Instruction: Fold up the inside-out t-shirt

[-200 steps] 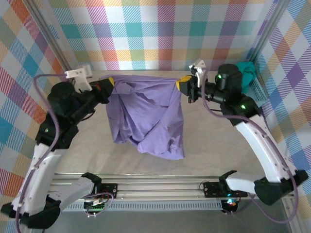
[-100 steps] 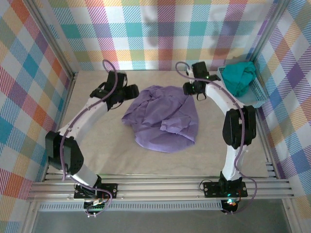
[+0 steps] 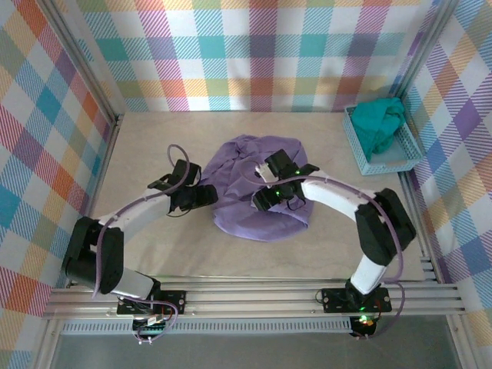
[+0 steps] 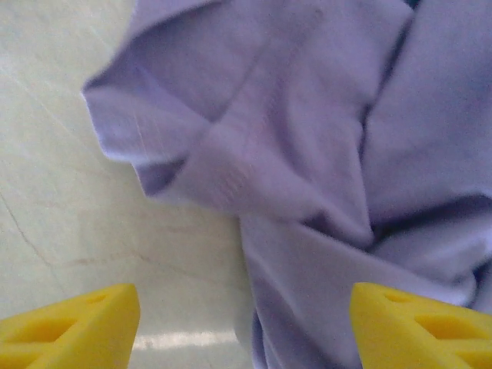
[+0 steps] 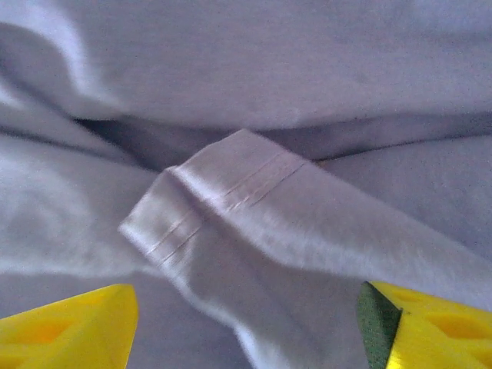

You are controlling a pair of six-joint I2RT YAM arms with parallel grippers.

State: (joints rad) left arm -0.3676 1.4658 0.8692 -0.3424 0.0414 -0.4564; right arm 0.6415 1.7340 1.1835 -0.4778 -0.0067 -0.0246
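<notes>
The lavender t-shirt (image 3: 250, 157) lies in a crumpled heap at the middle of the table, with no label or yellow patch showing. My left gripper (image 3: 209, 196) sits low at the heap's left edge. In the left wrist view it (image 4: 246, 327) is open, its yellow fingertips (image 4: 73, 323) wide apart over a shirt (image 4: 307, 138) edge and bare table. My right gripper (image 3: 266, 198) hovers over the heap's near middle. In the right wrist view it (image 5: 246, 327) is open above a hemmed fold (image 5: 223, 196) of the cloth.
A light blue basket (image 3: 360, 150) at the back right holds a teal-green garment (image 3: 380, 121). The pale table (image 3: 154, 150) is bounded by plaid walls on three sides and a metal rail at the near edge.
One second ago both grippers held the shirt stretched in the air. It then dropped onto the table in a heap. Both arms have since swung down to it, open.
</notes>
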